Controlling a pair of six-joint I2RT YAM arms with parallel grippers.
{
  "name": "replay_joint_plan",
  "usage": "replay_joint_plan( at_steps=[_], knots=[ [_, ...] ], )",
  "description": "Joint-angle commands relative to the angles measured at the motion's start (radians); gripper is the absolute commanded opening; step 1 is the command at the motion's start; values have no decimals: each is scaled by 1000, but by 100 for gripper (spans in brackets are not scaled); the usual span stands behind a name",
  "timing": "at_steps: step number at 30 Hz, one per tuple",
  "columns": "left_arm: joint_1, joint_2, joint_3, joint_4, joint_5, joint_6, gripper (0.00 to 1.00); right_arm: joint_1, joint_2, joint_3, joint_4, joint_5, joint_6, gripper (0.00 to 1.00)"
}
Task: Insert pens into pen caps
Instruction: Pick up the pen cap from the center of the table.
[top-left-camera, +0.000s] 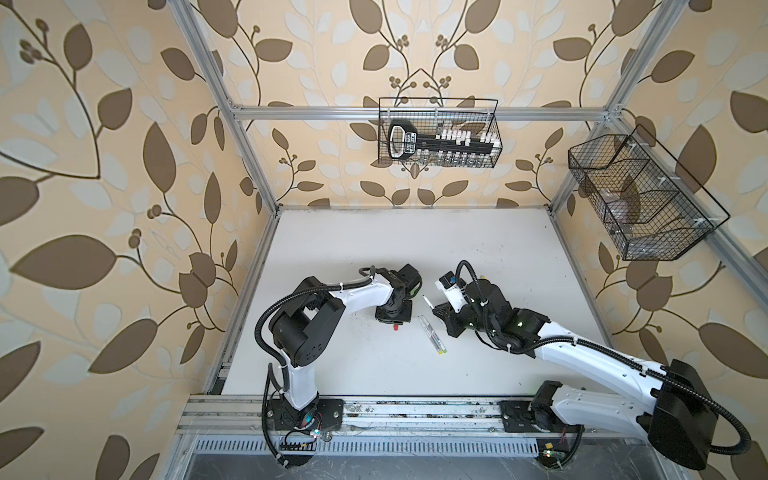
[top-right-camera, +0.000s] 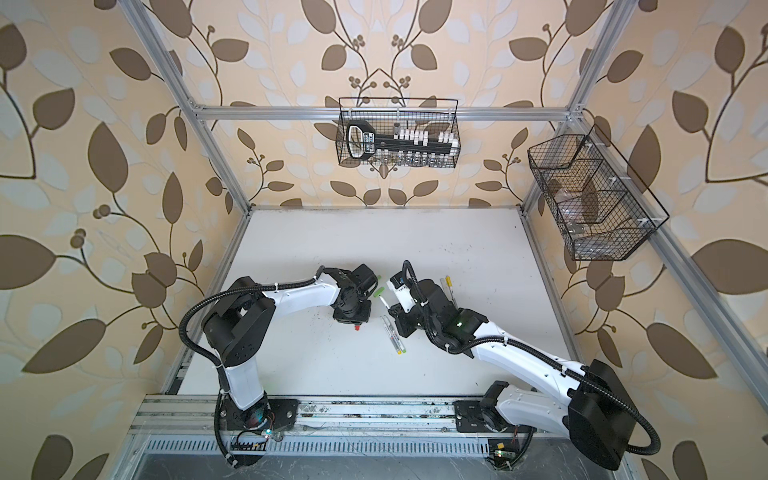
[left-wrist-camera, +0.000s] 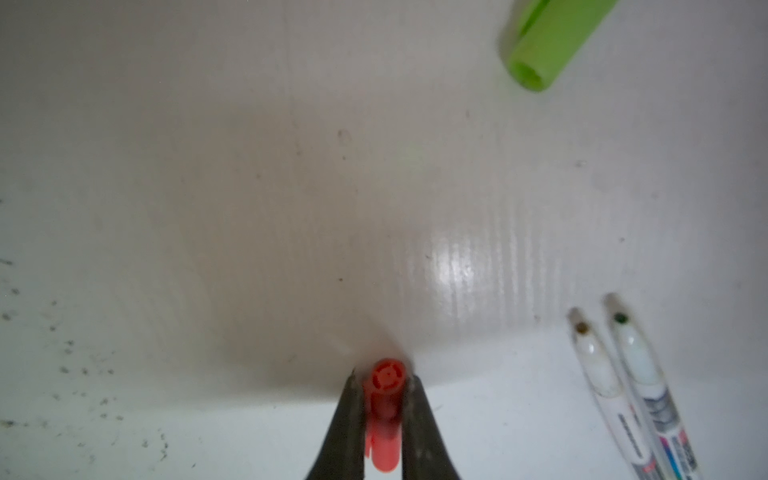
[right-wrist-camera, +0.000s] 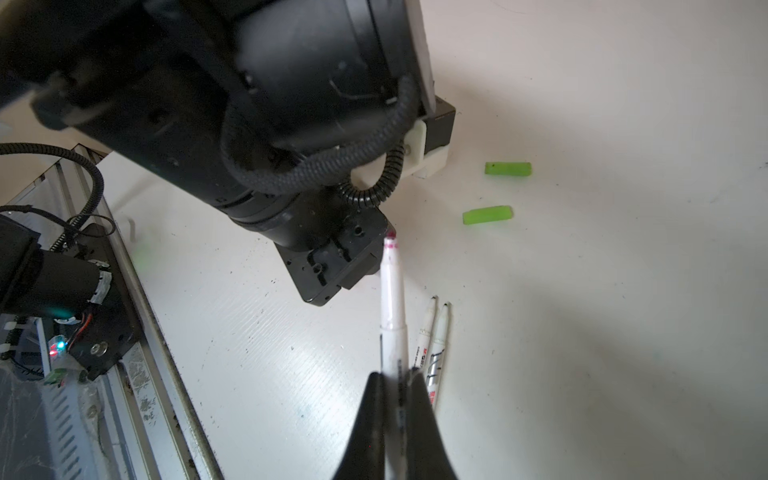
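My left gripper (left-wrist-camera: 384, 376) points down at the white table and is shut on a red pen cap (left-wrist-camera: 384, 399), whose end shows below the gripper in both top views (top-left-camera: 396, 327) (top-right-camera: 356, 327). My right gripper (right-wrist-camera: 397, 378) is shut on a white pen (right-wrist-camera: 392, 299). Its red tip reaches toward the left wrist. Two more pens (top-left-camera: 432, 334) (right-wrist-camera: 434, 345) lie side by side on the table between the arms. Two light green caps (right-wrist-camera: 508, 168) (right-wrist-camera: 487, 215) lie beyond them; one green cap (left-wrist-camera: 548, 41) shows in the left wrist view. A pen with a yellow end (top-right-camera: 449, 284) lies behind the right arm.
A wire basket (top-left-camera: 439, 133) with a black tool hangs on the back rail. Another wire basket (top-left-camera: 640, 195) hangs on the right rail. An aluminium rail (top-left-camera: 374, 409) with both arm bases runs along the table's front edge. Dark specks dot the table near the left arm.
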Motion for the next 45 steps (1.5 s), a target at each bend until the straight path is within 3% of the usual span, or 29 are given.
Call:
replay_joint_plan(
  at_steps=[1, 9, 15, 27, 38, 45],
  knots=[
    [40, 44, -121, 37, 73, -28, 3, -3, 3, -19, -15, -10, -9, 5],
    [173, -99, -259, 196, 222, -69, 2, 8, 33, -18, -5, -37, -8, 5],
    [276, -158, -330, 277, 344, -74, 3, 73, 149, 4, 24, -50, -1, 5],
    [420, -358, -508, 497, 449, -146, 4, 177, 363, 97, 145, -71, 75, 5],
    [541, -522, -607, 621, 541, -172, 4, 245, 559, 235, 210, -66, 136, 4],
    [600, -598, -645, 633, 558, -179, 4, 257, 604, 283, 223, -49, 169, 4]
  ],
)
